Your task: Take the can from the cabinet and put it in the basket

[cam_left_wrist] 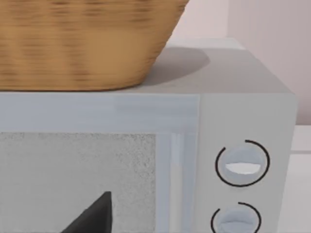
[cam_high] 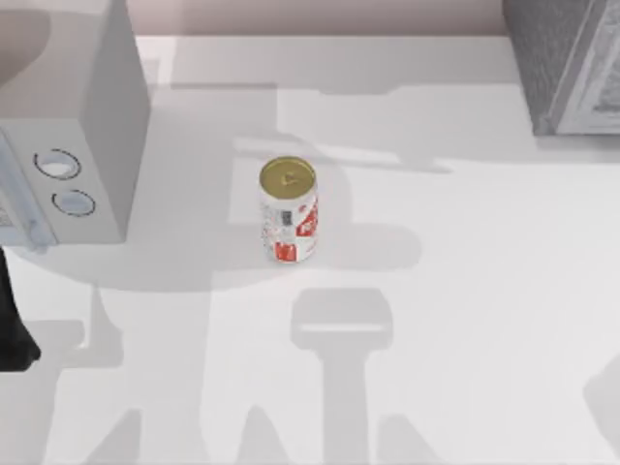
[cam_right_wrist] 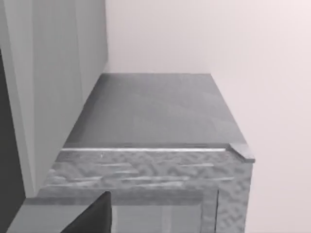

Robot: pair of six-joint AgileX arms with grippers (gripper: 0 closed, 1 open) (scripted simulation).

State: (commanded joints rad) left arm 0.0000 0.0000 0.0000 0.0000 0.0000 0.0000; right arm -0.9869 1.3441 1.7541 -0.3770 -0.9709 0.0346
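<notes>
Jaws: can't tell if wide or narrow on either arm. Can [cam_high: 288, 210] stands upright on the open bench [cam_high: 465, 291], axis vertical, mid-bench w/ neither arm clearly nearer. Further off: cabinet [cam_high: 567, 63] back right, basket [cam_left_wrist: 82, 43] atop the white two-dial box [cam_high: 73, 145] at left.

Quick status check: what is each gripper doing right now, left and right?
Left gripper: cannot be told; it faces the white box with dials.
Right gripper: cannot be told; it faces the cabinet.
</notes>
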